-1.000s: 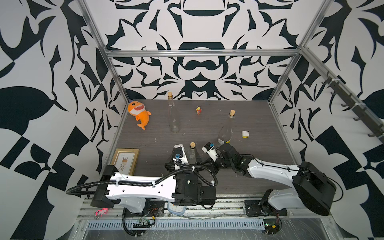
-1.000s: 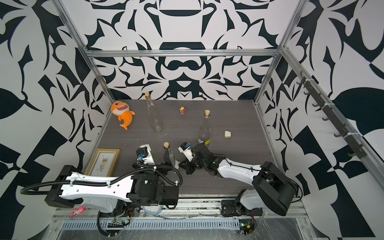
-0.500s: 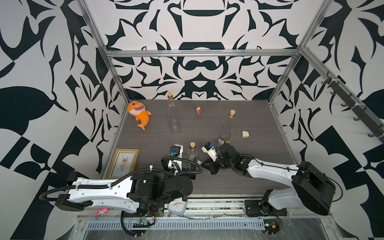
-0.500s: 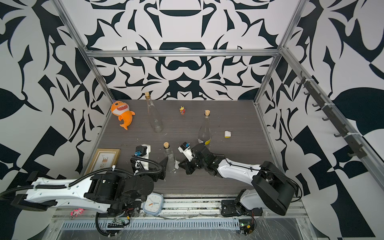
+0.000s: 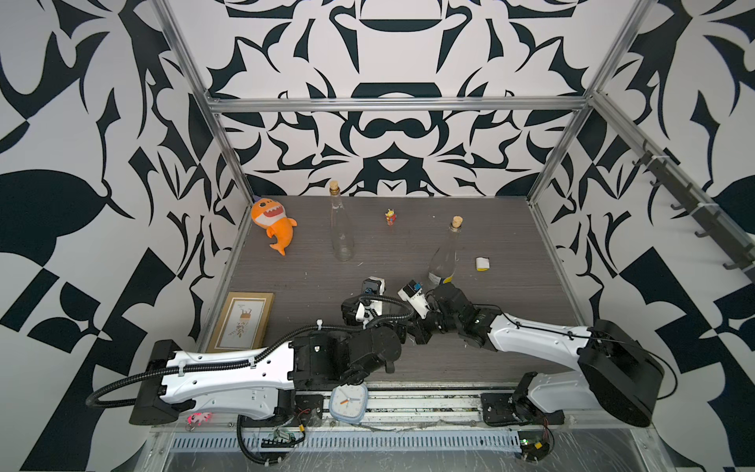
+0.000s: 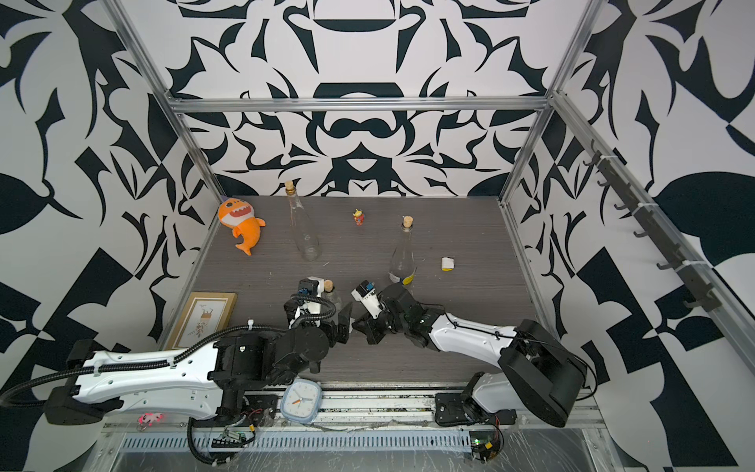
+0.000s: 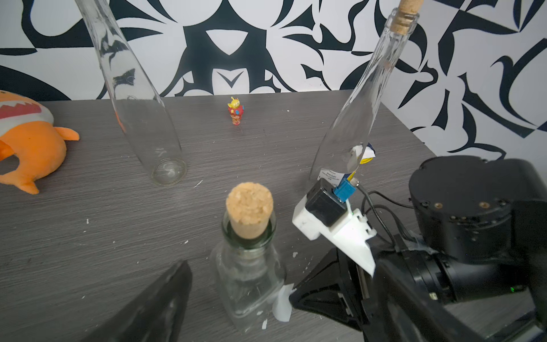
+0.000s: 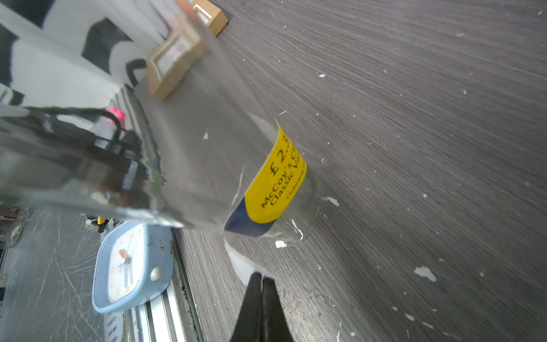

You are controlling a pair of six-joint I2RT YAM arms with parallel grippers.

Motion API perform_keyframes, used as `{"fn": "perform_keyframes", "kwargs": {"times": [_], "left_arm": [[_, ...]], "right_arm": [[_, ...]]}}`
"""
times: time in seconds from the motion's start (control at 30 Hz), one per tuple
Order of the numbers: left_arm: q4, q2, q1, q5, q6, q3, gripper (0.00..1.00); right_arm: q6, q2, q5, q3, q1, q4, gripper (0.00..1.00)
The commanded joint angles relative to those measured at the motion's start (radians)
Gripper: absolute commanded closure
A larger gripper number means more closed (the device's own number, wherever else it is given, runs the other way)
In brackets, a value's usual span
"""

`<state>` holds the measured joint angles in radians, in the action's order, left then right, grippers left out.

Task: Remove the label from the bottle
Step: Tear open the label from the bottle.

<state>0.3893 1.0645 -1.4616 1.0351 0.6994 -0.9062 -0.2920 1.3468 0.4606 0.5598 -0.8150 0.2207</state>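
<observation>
Peeling in hand: the small corked glass bottle stands upright near the front middle of the counter, between the two arms, its yellow price label partly lifted; the right gripper is pinched tight on the label's white loose flap, low on the bottle's side; the left gripper gapes wide about the bottle and grips nothing; the next move likely calls for the left jaws to close and steady the glass before the right draws the flap away, lest the bottle tip or the paper tear.
</observation>
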Motion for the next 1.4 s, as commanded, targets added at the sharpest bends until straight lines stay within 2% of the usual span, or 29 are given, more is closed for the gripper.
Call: {"fn": "perform_keyframes", "kwargs": {"times": [0.0,0.43,0.6,0.77,0.93,0.97,1.0,1.1,1.2,1.37], "left_arm": [[-0.075,0.02,0.032,0.007,-0.03,0.021,0.05],[-0.159,0.0,0.112,-0.06,-0.064,0.102,0.42],[-0.266,-0.023,0.138,-0.145,-0.142,0.161,0.49],[-0.322,-0.052,0.185,-0.231,-0.193,0.2,0.61],[-0.369,-0.084,0.222,-0.292,-0.235,0.231,0.61],[-0.378,-0.087,0.226,-0.303,-0.249,0.231,0.57],[-0.389,-0.089,0.231,-0.321,-0.262,0.234,0.49],[-0.411,-0.088,0.243,-0.344,-0.279,0.236,0.45],[-0.428,-0.078,0.247,-0.344,-0.285,0.234,0.34],[-0.467,-0.053,0.247,-0.319,-0.285,0.236,0.34]], "right_arm": [[0.008,-0.022,0.005,-0.011,0.002,0.001,1.0],[0.001,-0.014,0.014,-0.003,0.003,0.007,1.0],[0.0,-0.012,0.013,-0.002,0.003,0.005,1.0],[-0.005,-0.013,0.014,-0.005,0.003,0.006,1.0],[-0.005,-0.017,0.016,-0.006,0.002,0.005,1.0],[-0.005,-0.017,0.018,-0.005,0.003,0.004,1.0],[-0.003,-0.016,0.021,-0.005,0.002,0.005,1.0],[-0.003,-0.01,0.024,-0.003,0.003,0.006,1.0],[-0.004,-0.006,0.028,-0.001,0.003,0.012,1.0],[-0.009,-0.005,0.036,-0.003,0.002,0.017,1.0]]}}
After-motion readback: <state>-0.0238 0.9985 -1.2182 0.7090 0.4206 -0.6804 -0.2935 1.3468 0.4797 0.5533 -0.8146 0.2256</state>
